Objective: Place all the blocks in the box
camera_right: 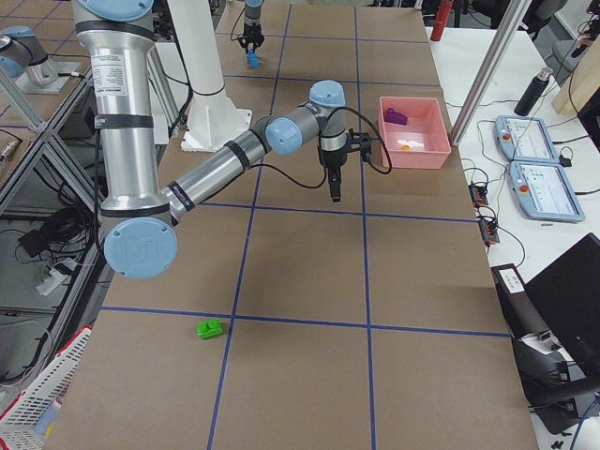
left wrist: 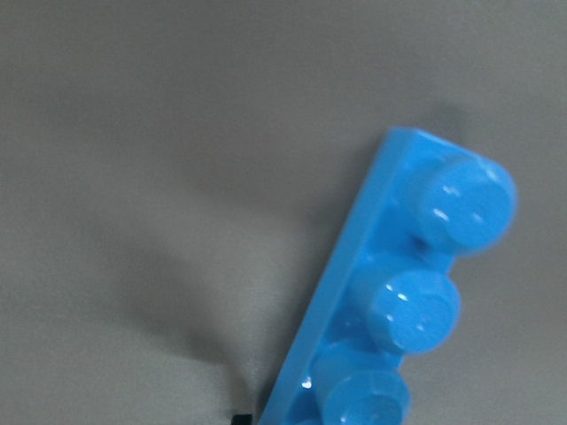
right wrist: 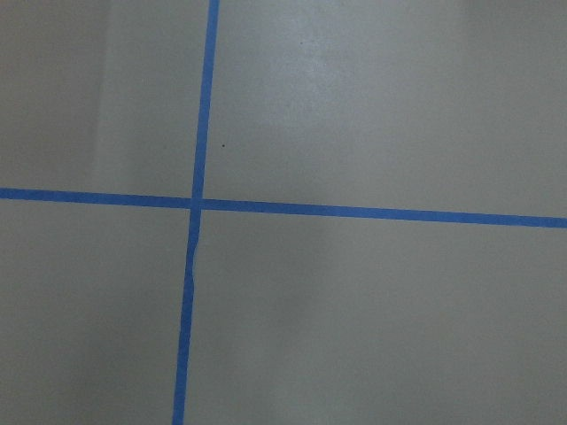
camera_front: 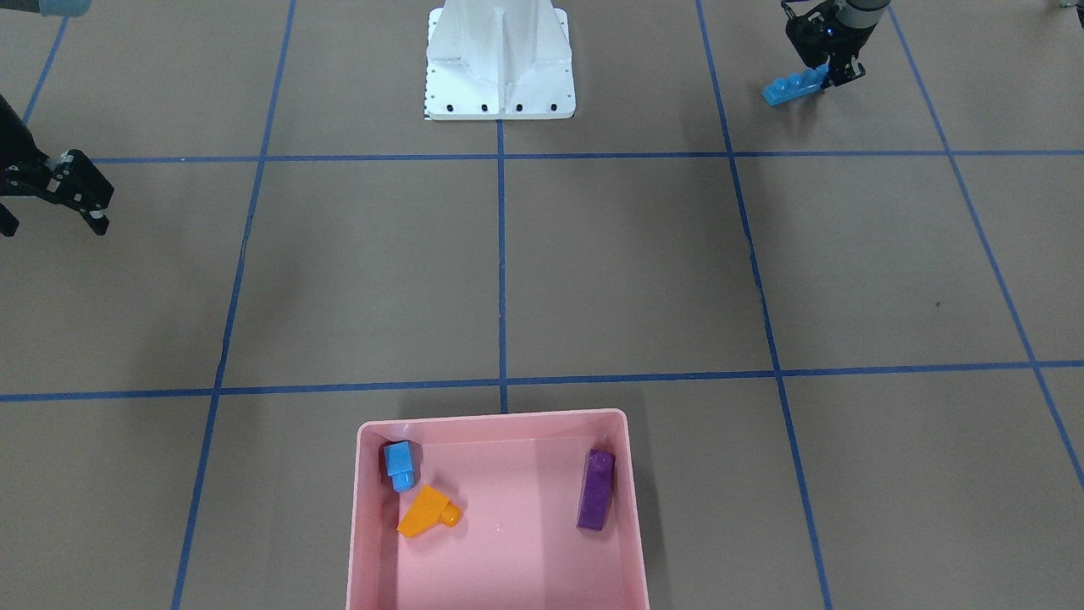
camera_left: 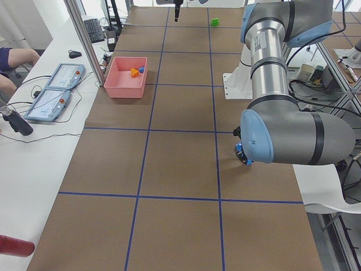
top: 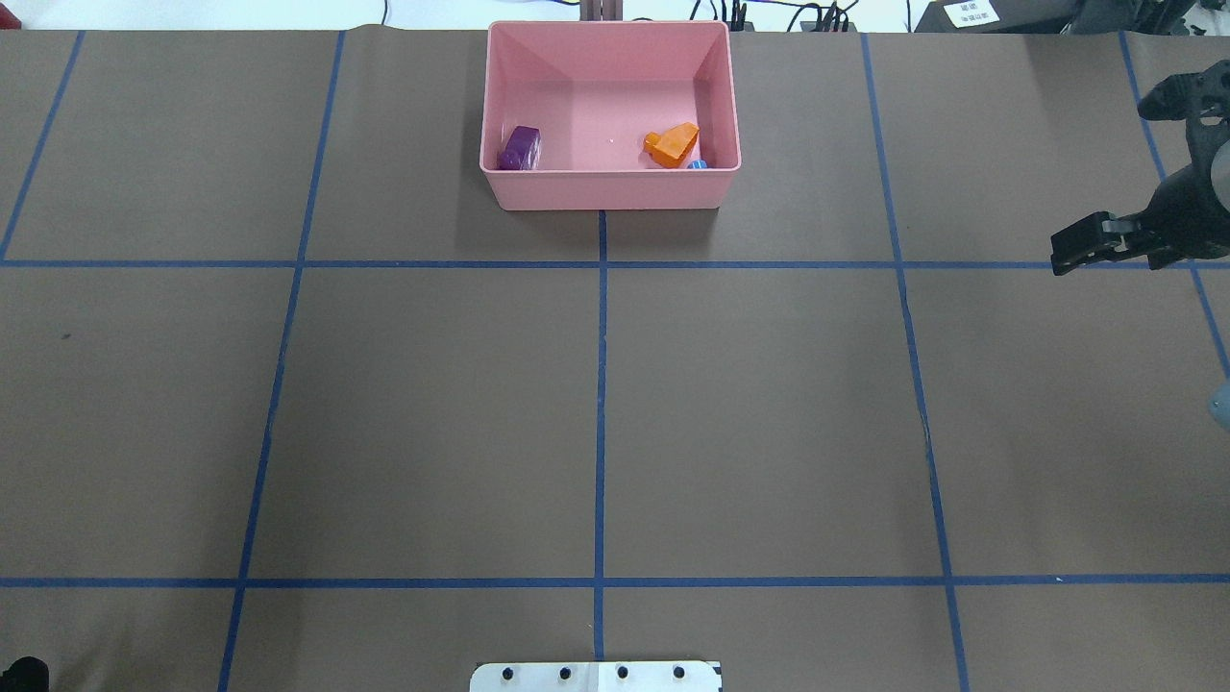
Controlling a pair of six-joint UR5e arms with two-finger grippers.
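Observation:
The pink box [camera_front: 491, 417] [top: 605, 187] holds a small blue brick [camera_front: 400, 464], an orange sloped brick [camera_front: 428, 511] [top: 673, 144] and a purple brick [camera_front: 595, 490] [top: 520, 148]. My left gripper [camera_front: 828, 78] is closing on one end of the long blue brick [camera_front: 792, 88] [left wrist: 399, 292], which hangs tilted just above the paper near the robot's base side. A green brick [camera_right: 209, 328] [camera_left: 215, 22] lies alone on the table at the robot's right end. My right gripper [camera_front: 100, 222] [top: 1059, 255] hovers over bare table with nothing in it. It is wide open.
The white robot base [camera_front: 500, 76] stands across the table from the box. Blue tape lines [right wrist: 199, 204] divide the brown paper into squares. A side bench with two tablets [camera_left: 56, 84] and a person's arm runs along the box side.

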